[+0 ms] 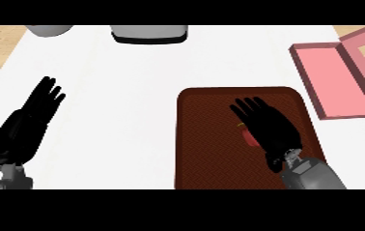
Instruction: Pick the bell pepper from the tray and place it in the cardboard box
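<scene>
A dark brown tray [206, 152] lies on the white counter at the lower right. My right hand [272, 128] hovers over its middle, fingers straight and spread, open. Under the palm's left edge a small part of the red bell pepper [249, 136] shows; most of it is hidden by the hand. A pink box [329, 80] with an open flap stands at the right edge, beyond the tray. My left hand [32, 119] rests open at the left side, fingers pointing up, far from the tray.
A grey and black appliance [149, 33] stands at the back centre. A pale round vessel [49, 30] sits at the back left. A wooden surface borders the white counter at the top corners.
</scene>
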{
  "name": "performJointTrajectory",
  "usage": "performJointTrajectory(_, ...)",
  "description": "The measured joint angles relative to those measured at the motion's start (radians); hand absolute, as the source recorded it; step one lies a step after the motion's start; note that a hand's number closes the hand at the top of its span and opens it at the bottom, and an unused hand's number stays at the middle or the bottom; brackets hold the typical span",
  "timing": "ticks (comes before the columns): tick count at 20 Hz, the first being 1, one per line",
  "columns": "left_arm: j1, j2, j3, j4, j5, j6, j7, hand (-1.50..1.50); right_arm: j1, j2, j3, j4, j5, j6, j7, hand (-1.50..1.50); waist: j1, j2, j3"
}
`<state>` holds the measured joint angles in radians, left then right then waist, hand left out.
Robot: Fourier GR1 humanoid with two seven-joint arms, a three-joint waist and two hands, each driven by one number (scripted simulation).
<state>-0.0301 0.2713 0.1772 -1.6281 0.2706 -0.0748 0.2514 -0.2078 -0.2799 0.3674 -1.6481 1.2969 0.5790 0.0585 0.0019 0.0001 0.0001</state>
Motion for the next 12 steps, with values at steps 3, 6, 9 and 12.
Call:
performJointTrajectory(3,0.009,-0.012,-0.001,-0.019,-0.014,0.001,0.008,0.0,0.007,0.025,0.01,0.024,0.028,-0.022,0.003,-1.5,0.001,0.0,0.0)
performJointTrajectory(6,0.01,-0.022,0.003,-0.025,-0.021,-0.004,0.016,0.0,-0.004,0.022,-0.022,0.058,0.032,-0.041,-0.031,-1.5,0.001,0.0,0.0)
performJointTrajectory(9,0.005,-0.028,0.007,-0.025,-0.032,-0.008,0.018,0.0,0.0,0.026,-0.031,0.087,0.046,-0.066,-0.053,1.5,0.0,0.0,0.0)
performJointTrajectory(12,0.015,-0.045,-0.003,-0.045,-0.046,-0.002,0.023,0.0,-0.014,0.024,-0.041,0.122,0.05,-0.116,-0.101,1.5,0.001,0.0,0.0)
